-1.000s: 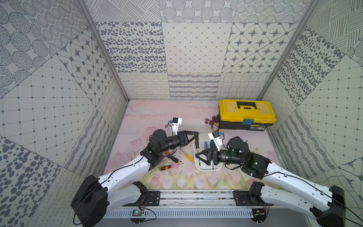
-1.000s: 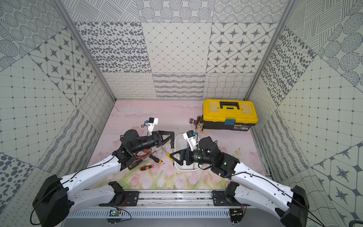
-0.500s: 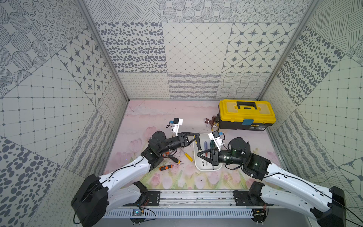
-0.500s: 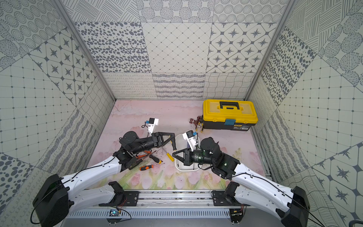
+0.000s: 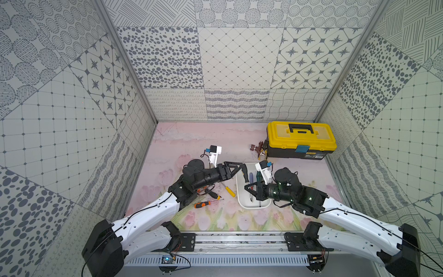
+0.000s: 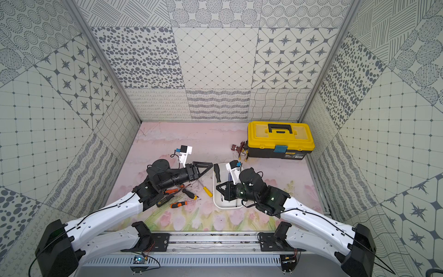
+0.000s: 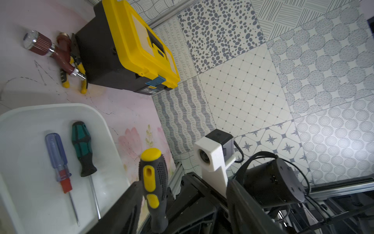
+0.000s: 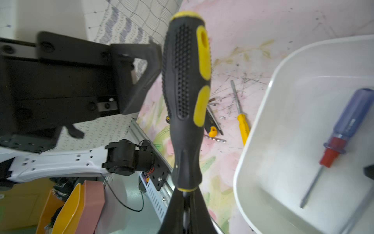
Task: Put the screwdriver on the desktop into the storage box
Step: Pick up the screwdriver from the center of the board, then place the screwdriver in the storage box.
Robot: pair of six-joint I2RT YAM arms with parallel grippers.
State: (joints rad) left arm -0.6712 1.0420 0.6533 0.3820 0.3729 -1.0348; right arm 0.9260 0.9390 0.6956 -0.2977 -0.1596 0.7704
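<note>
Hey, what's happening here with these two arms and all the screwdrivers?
Two robot arms are tidying screwdrivers into a white tub. The right claw is shut on the metal shaft of a black-and-yellow screwdriver, holding it over the tub's edge. The left claw is open beside that handle, not gripping it. A blue-handled screwdriver and a green-handled screwdriver lie in the tub; a yellow screwdriver and an orange screwdriver lie on the flowery tabletop.
</note>
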